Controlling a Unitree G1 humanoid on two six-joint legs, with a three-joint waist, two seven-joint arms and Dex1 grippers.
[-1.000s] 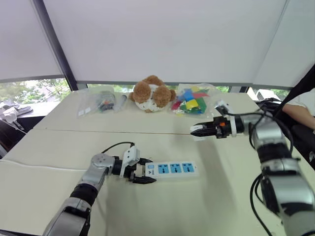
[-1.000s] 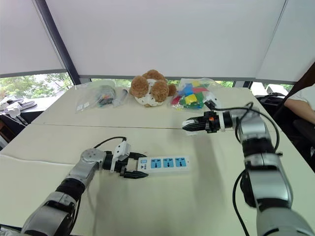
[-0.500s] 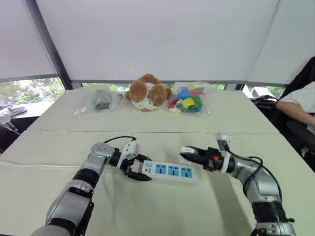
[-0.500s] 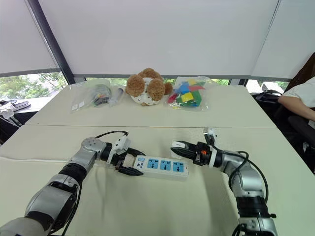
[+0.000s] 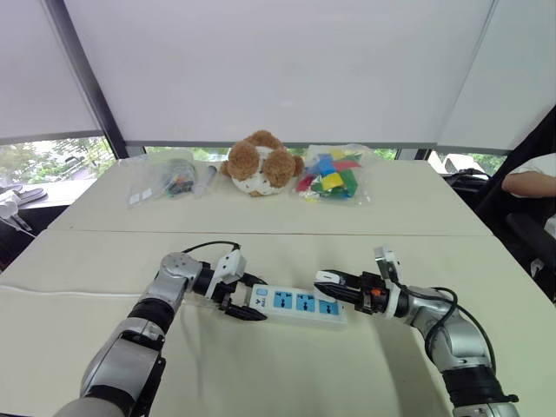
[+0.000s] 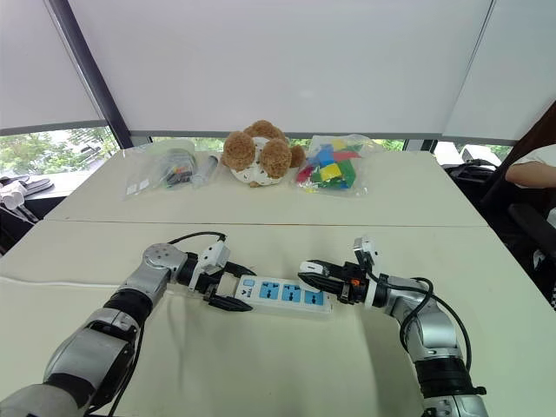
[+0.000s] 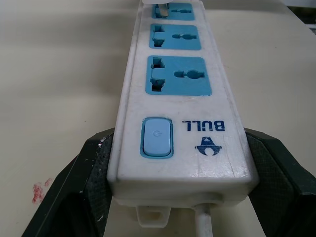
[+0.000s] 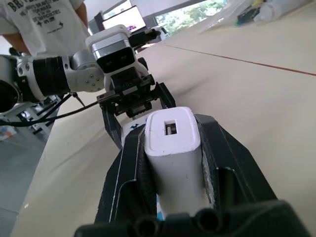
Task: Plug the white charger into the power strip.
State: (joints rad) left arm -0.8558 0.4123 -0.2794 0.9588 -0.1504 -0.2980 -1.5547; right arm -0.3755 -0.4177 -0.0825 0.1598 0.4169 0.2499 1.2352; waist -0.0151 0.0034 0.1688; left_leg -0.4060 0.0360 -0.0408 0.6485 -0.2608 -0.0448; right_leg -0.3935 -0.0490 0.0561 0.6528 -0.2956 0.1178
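The power strip [image 7: 177,123] has a smooth white plastic shell with a faint sheen, its sockets and switch in matt light-blue plastic. The white charger [image 8: 174,148] is smooth, satin white plastic. The left gripper [image 7: 177,197] has black fingers [image 7: 74,192] faced with rough, grainy pads; the right gripper [image 8: 173,133] looks like hard, matt black plastic. The worktop [image 5: 261,356] is a matt, smooth cream surface. The teddy bear [image 5: 262,162] is fuzzy brown and white plush, and the bags [image 5: 334,174] beside it are glossy clear plastic film.
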